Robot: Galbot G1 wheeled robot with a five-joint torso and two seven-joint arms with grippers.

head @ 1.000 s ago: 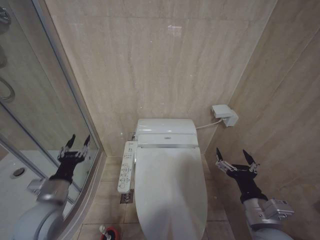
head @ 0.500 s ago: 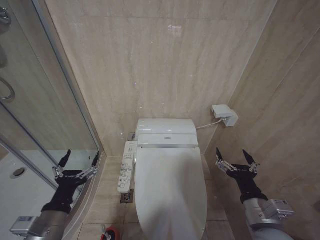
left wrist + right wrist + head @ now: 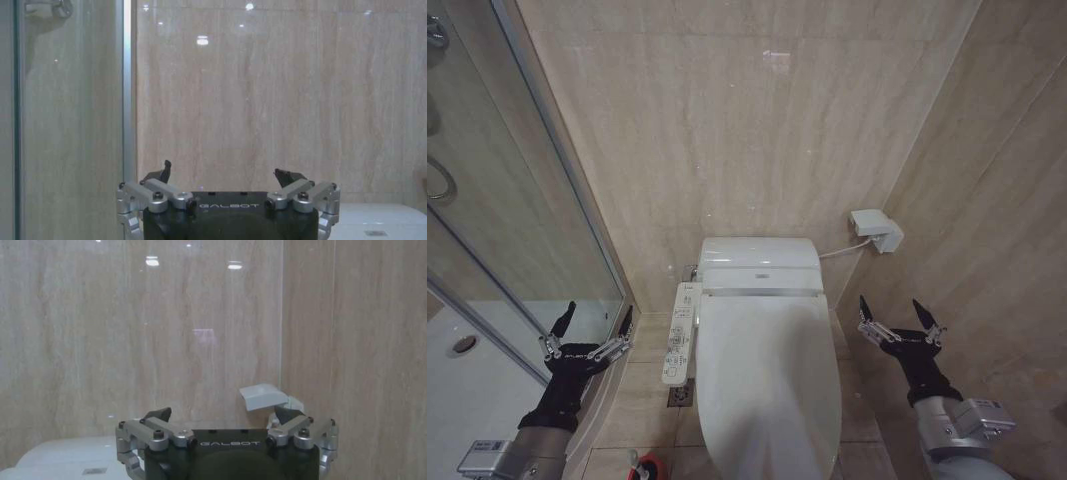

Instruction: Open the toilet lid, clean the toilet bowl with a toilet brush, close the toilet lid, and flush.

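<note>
L gripper (image 3: 589,325) spread wide, nudged right toward closed toilet lid (image 3: 767,380); R gripper (image 3: 901,318) wide, unmoved

- A small bathroom is showing here, walled in beige stone-look tiles (image 3: 757,130).
- A smart toilet is sitting at centre, its toilet lid (image 3: 767,380) lying shut, a control panel (image 3: 681,332) running along its left.
- A glass shower enclosure (image 3: 517,210) is standing on the left.

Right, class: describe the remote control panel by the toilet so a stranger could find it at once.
Start at the white toilet against the beige tiled wall, its toilet lid shut. On the side nearer the glass shower screen, a narrow white control panel runs along the seat's edge. Rows of small buttons mark it out from the plain white wall box on the other side.
</note>
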